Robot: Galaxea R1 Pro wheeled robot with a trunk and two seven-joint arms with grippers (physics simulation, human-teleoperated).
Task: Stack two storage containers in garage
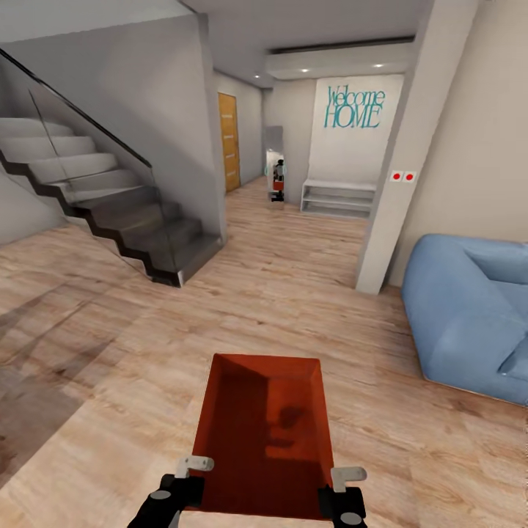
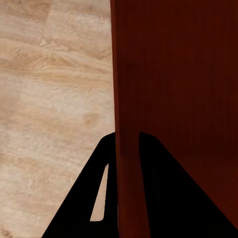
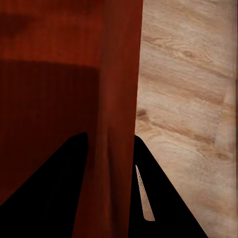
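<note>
- The step in hand reads as carriage: one storage container (image 1: 264,429) is held out in front of the robot, above the wood-plank floor (image 1: 308,293) of the living room, with the garage nowhere in sight
- The left gripper (image 1: 196,477) is clamped onto the container's left wall near its close end; in the left wrist view its dark fingers (image 2: 89,198) stand one on each side of that wall (image 2: 126,99)
- The right gripper (image 1: 339,485) pinches the right wall the same way, and the right wrist view has the wall (image 3: 116,99) running between the fingers (image 3: 163,198)
- To carry well, I would hold both arms at one height so the bin stays level and neither thin wall twists out of its pinch
- Drive steadily; a sharp turn could swing the far, unsupported end
- The likely way out is the hallway ahead towards the wooden door (image 1: 228,139); steer between the staircase (image 1: 110,213) and the white pillar (image 1: 411,147)
- Give the blue sofa (image 1: 469,308) room on the right
- The second bin is not to be placed from these views
</note>
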